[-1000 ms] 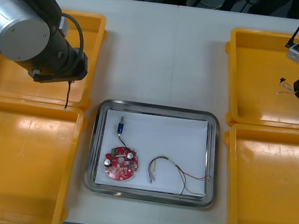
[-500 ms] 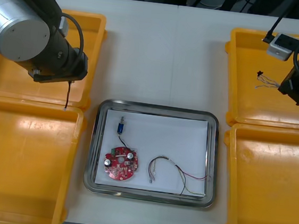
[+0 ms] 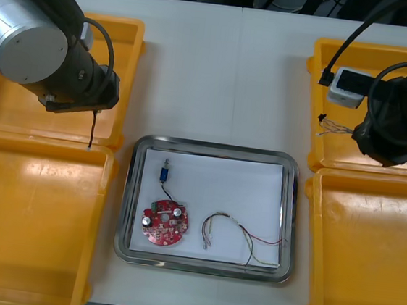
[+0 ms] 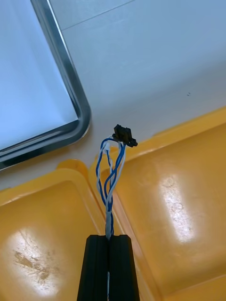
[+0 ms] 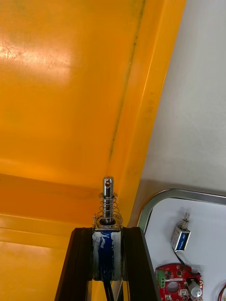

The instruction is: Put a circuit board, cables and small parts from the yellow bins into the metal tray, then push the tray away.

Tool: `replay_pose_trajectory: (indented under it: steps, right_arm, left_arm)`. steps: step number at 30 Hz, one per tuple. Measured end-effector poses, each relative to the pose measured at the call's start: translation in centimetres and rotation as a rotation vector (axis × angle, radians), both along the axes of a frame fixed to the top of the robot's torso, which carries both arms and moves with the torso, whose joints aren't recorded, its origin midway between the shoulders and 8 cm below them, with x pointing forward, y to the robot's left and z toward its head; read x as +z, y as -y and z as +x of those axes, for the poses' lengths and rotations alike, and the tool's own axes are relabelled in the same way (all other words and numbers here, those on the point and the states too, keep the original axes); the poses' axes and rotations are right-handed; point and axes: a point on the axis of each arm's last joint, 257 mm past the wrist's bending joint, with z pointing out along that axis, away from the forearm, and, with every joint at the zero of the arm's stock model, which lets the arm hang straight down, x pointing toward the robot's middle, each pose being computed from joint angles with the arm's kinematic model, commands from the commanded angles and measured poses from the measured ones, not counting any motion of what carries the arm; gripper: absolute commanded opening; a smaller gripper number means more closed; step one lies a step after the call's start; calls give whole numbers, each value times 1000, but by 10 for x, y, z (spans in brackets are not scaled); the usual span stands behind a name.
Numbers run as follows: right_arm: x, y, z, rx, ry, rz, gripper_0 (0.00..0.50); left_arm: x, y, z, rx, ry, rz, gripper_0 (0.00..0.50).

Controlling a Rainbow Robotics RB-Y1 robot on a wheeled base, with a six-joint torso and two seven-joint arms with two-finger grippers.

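My right gripper point(image 4: 108, 237) is shut on a twisted blue and white cable point(image 4: 109, 188). The cable rises from the fingertips to a black connector point(image 4: 125, 135) over the gap between the two right yellow bins point(image 4: 179, 197), close to the metal tray's corner point(image 4: 75, 94). In the front view the right arm point(image 3: 392, 121) hangs over the far right bin, and the cable's end point(image 3: 330, 126) trails toward the tray point(image 3: 211, 147). My left gripper point(image 5: 107, 230) is shut on a small metal part point(image 5: 107, 207) with a blue body and a spring, above the far left bin's edge point(image 5: 127, 117).
The tray holds a red circuit board point(image 3: 165, 223), a small metal part point(image 3: 165, 174) with a black lead, and a red and yellow cable point(image 3: 242, 233) on its white inside. Yellow bins point(image 3: 29, 221) flank the tray on both sides. Bare table lies beyond the tray.
My right arm has moved left and nearer across the far right bin, carrying the blue and white cable toward the tray. The left arm has stayed still.
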Motion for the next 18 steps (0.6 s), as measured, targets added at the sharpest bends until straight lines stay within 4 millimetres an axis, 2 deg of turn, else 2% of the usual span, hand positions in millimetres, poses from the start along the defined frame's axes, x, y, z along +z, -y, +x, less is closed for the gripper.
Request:
replay_pose_trajectory:
  steps: [10, 15, 18]
  right_arm:
    - [-32, -32, -28, 59, -34, -70, 0]
    - [-42, -43, -30, 93, -41, -106, 0]
    - [-43, -56, -27, 115, -23, -117, 0]
  left_arm:
    - [0, 0, 0, -1, 0, 0, 0]
    - [-1, -1, -2, 2, -7, 4, 0]
    - [-1, -1, -2, 1, -7, 4, 0]
